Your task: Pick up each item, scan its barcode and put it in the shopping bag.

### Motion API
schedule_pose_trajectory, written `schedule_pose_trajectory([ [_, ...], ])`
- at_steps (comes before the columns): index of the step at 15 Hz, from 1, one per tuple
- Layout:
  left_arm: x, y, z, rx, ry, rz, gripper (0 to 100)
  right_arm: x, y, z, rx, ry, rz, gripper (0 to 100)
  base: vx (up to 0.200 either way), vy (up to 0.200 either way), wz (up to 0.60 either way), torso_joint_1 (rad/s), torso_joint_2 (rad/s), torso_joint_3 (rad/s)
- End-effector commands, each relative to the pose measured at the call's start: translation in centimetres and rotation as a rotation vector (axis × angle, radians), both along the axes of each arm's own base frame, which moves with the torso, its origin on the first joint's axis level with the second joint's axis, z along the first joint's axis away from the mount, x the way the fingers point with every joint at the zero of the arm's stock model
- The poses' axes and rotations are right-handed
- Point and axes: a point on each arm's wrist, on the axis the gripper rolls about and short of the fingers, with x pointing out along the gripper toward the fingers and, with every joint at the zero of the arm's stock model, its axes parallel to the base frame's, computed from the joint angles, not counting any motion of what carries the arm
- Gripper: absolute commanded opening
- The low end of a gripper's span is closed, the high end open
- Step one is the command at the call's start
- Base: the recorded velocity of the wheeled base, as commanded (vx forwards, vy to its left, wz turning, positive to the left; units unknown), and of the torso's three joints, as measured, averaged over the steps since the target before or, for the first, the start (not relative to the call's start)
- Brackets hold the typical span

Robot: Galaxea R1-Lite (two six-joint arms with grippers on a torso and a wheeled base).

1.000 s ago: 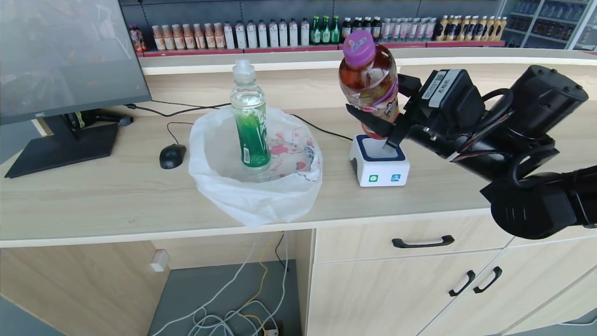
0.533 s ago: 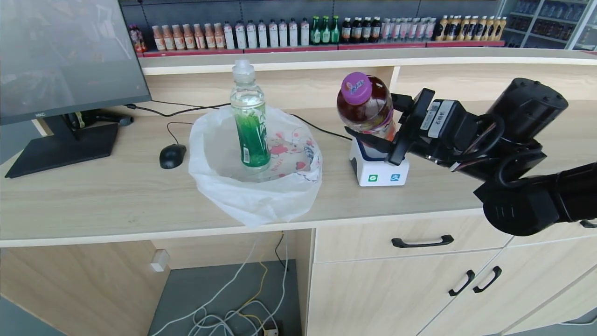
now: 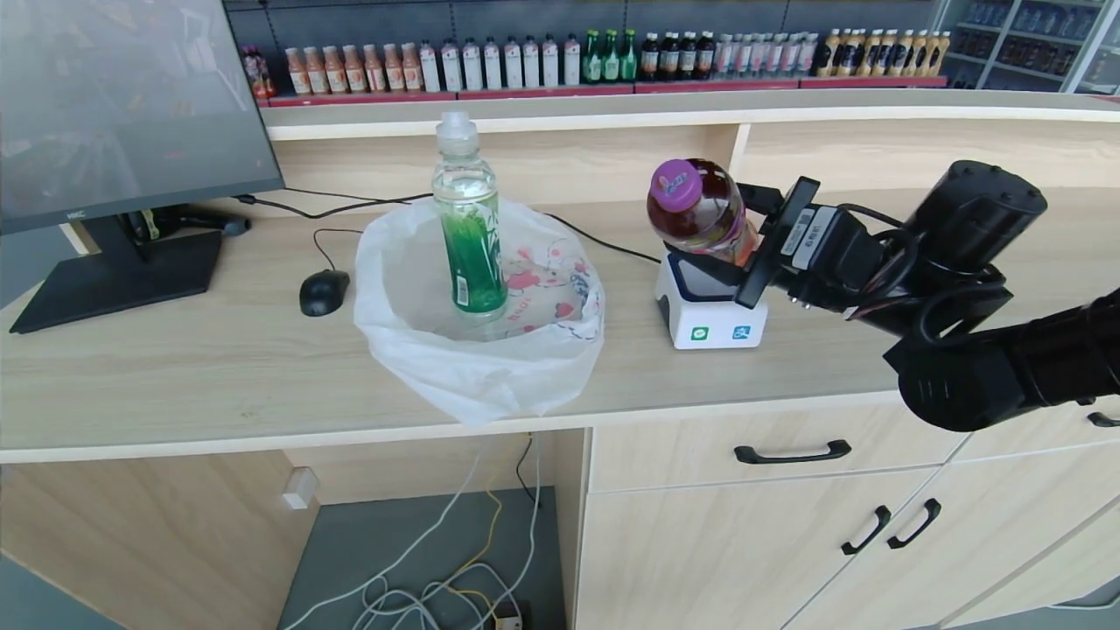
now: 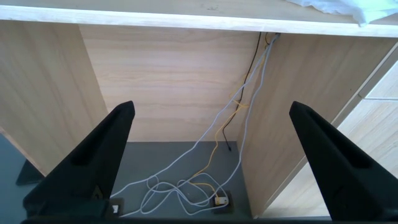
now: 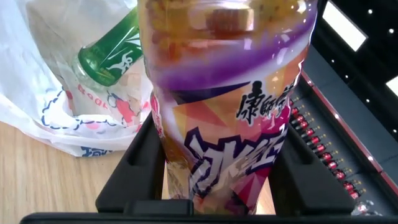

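My right gripper (image 3: 722, 254) is shut on a purple-capped tea bottle (image 3: 696, 208), tipped toward me and held just over the white barcode scanner (image 3: 710, 306) on the counter. In the right wrist view the purple-labelled tea bottle (image 5: 224, 106) sits between the black fingers (image 5: 134, 168). A green-labelled bottle (image 3: 470, 227) stands upright inside the white shopping bag (image 3: 477, 315), left of the scanner; the green bottle (image 5: 109, 56) and the bag (image 5: 56, 99) lie behind the tea bottle in that view. My left gripper (image 4: 211, 155) hangs open below the counter edge, holding nothing.
A monitor (image 3: 122, 131) and a black mouse (image 3: 323, 292) sit at the counter's left, with cables running behind the bag. Drawers with black handles (image 3: 792, 455) are under the counter on the right. Loose cables (image 4: 199, 186) lie on the floor underneath.
My right gripper has lowered the tea bottle a little above the scanner and tilted its cap toward me. The green bottle and the bag have not moved.
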Motion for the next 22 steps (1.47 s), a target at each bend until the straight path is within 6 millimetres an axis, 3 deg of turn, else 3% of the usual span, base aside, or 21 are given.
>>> schedule_pose_trajectory([
  [1, 0.0, 0.0, 0.0, 0.000, -0.002, 0.000, 100, 0.5, 0.1, -0.6, -0.004, 0.011, -0.002, 0, 0.000, 0.000, 0.00, 0.000, 0.00, 0.000],
  [12, 0.0, 0.0, 0.0, 0.000, 0.000, 0.000, 100, 1.8, -1.2, -1.7, -0.018, -0.021, -0.022, 0, 0.000, 0.000, 0.00, 0.000, 0.00, 0.000],
  [22, 0.0, 0.0, 0.0, 0.000, 0.000, 0.000, 100, 1.8, -1.0, -1.8, -0.015, -0.021, -0.018, 0, 0.000, 0.000, 0.00, 0.000, 0.00, 0.000],
])
